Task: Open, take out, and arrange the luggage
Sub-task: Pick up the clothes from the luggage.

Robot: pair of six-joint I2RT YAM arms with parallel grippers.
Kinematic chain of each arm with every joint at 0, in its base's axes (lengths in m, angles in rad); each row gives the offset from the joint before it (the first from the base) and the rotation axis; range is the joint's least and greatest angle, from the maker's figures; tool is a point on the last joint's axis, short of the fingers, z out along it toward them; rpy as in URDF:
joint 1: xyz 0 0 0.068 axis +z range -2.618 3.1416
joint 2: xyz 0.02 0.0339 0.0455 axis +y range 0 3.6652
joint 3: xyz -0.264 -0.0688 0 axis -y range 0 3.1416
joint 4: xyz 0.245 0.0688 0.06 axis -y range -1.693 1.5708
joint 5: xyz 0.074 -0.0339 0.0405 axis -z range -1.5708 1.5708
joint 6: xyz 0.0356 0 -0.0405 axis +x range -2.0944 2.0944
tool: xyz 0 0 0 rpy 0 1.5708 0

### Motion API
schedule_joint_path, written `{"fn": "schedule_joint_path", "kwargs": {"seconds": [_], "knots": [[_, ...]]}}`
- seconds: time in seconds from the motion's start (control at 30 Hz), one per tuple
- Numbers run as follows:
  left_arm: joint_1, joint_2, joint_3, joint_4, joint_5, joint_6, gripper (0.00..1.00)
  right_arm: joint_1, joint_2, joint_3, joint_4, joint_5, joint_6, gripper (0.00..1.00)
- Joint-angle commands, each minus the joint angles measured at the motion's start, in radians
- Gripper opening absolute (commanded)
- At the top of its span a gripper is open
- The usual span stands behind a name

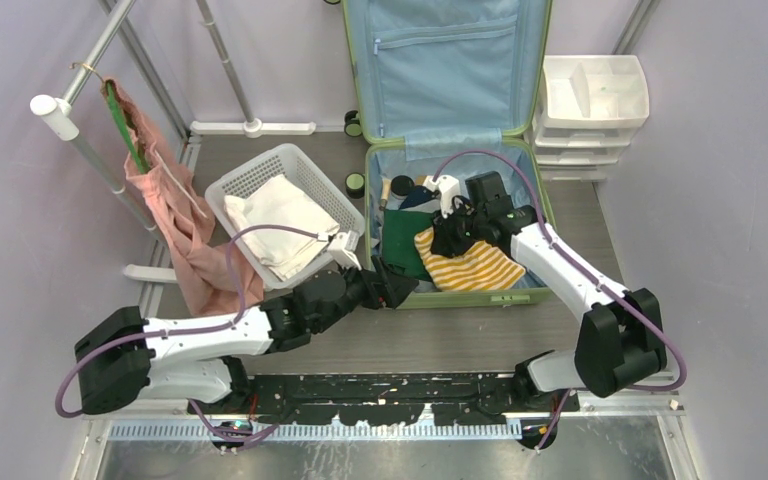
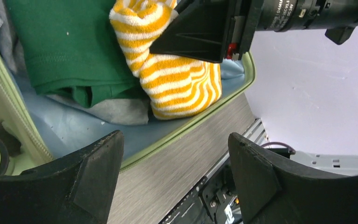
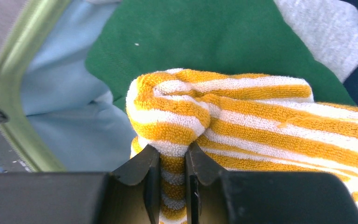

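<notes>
The luggage (image 1: 457, 298) is lying open at the far middle of the table, with its lid standing up against the back wall and showing the pale blue lining. Its base is sitting flat between the white mesh basket (image 1: 235, 180) on the left and the white drawer unit (image 1: 595, 100) on the right. The right gripper (image 3: 172, 156) is reaching into the base, and its fingers (image 3: 151, 163) are pinching a bunched fold of the yellow-and-white striped towel (image 3: 242, 121), with the jaws nearly pressed together on the terry. The towel is resting on a green garment (image 3: 205, 42), with a grey garment (image 3: 321, 28) behind it and something dark, maybe navy cloth, at the frame edge. The left gripper (image 2: 175, 144) is hovering just outside the near left corner of the luggage with its jaws spread wide and nothing between them, pointing at the towel. A folded cream cloth (image 1: 280, 225) is sitting in the basket. A pink garment (image 1: 185, 220) is hanging from the rail at the left.
</notes>
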Motion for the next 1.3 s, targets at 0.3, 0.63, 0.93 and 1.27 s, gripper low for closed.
{"fn": "schedule_joint_path", "kwargs": {"seconds": [0.3,0.63,0.93,1.27], "knots": [[-0.001,0.208,0.144,0.182,-0.048,0.073,0.87,-0.082,-0.021,0.036,-0.009,-0.267,0.086,0.52],[0.005,0.29,0.161,0.161,-0.095,0.068,0.91,-0.089,-0.008,0.039,-0.028,-0.243,0.069,0.57],[0.021,0.421,0.206,0.215,-0.075,0.002,0.84,-0.121,0.058,0.059,-0.043,-0.237,0.103,0.32],[0.063,0.516,0.247,0.301,0.034,-0.04,0.84,-0.207,0.075,0.056,-0.04,-0.411,0.148,0.17]]}}
